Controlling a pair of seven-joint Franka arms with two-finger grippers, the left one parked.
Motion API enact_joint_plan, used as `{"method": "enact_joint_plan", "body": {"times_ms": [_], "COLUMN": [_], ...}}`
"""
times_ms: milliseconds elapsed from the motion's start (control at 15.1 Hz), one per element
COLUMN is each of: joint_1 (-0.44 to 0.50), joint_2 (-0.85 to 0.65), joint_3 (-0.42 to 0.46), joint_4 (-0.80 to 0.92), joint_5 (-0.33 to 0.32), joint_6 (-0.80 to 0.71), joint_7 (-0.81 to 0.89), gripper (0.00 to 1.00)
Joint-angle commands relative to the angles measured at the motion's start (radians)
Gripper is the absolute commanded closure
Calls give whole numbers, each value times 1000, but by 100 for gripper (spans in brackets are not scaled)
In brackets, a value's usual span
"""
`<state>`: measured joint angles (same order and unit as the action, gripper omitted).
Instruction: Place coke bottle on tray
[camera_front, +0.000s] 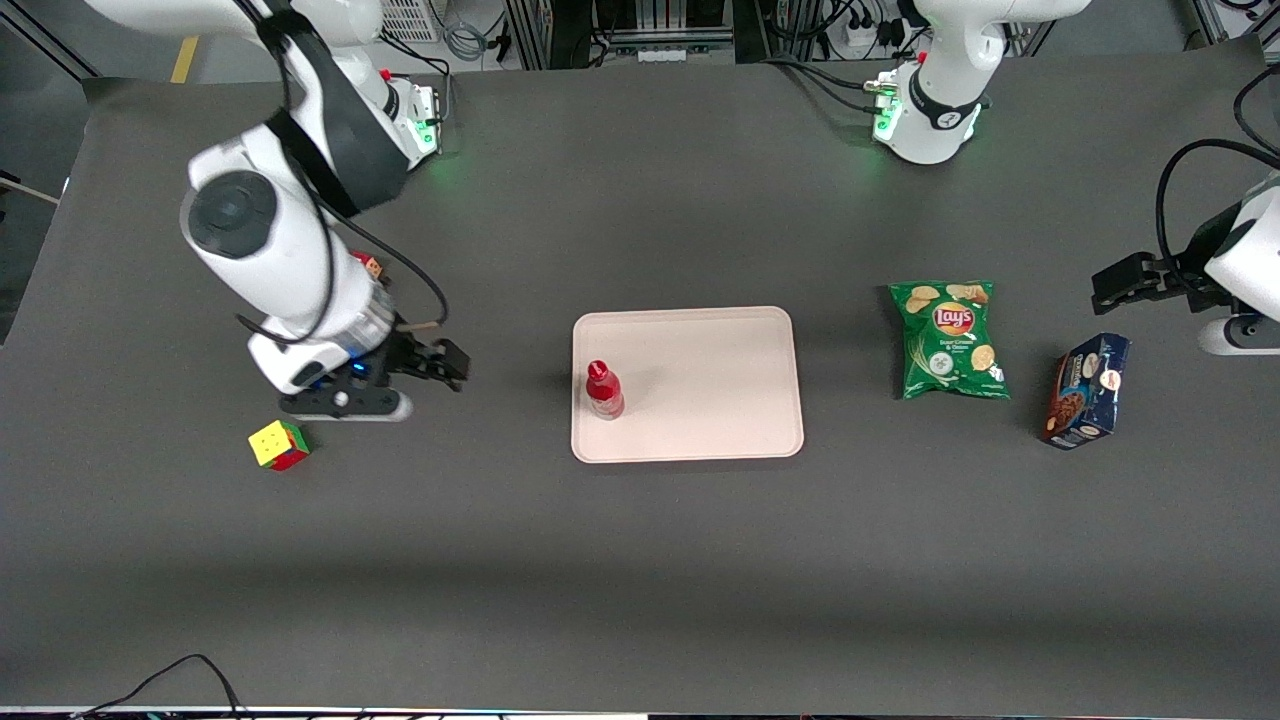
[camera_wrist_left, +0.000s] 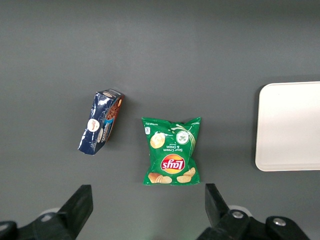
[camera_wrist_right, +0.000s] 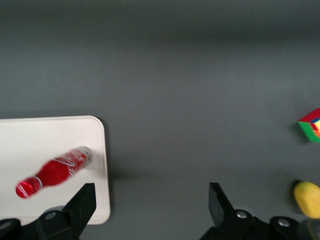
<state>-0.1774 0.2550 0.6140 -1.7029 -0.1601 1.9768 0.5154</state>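
Note:
The coke bottle (camera_front: 604, 390), small and red with a red cap, stands on the pale pink tray (camera_front: 700, 420), close to the tray's edge toward the working arm's end. It also shows in the right wrist view (camera_wrist_right: 52, 172), on the tray (camera_wrist_right: 50, 135). My right gripper (camera_front: 448, 365) hangs over the bare table between the tray and a colour cube, well apart from the bottle. In the right wrist view the gripper (camera_wrist_right: 150, 200) is open and empty, with its fingers wide apart. The tray's edge also shows in the left wrist view (camera_wrist_left: 290, 125).
A colour cube (camera_front: 279, 445) lies near the gripper, nearer to the front camera; it shows in the right wrist view (camera_wrist_right: 311, 125) beside a yellow object (camera_wrist_right: 306, 199). A green chips bag (camera_front: 948, 340) and a blue cookie box (camera_front: 1087, 390) lie toward the parked arm's end.

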Motion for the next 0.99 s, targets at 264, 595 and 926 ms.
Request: {"method": "enact_joint_plan", "body": {"times_ms": [264, 595, 926], "joint_1": [-131, -129, -123], "joint_2": [-338, -379, -367], "joint_3": [-184, -316, -342], "joint_4": [-219, -199, -126], "joint_5": [253, 254, 206], "joint_6": [-44, -121, -181], "joint_7": [-447, -581, -621], "gripper": [0, 0, 0]}}
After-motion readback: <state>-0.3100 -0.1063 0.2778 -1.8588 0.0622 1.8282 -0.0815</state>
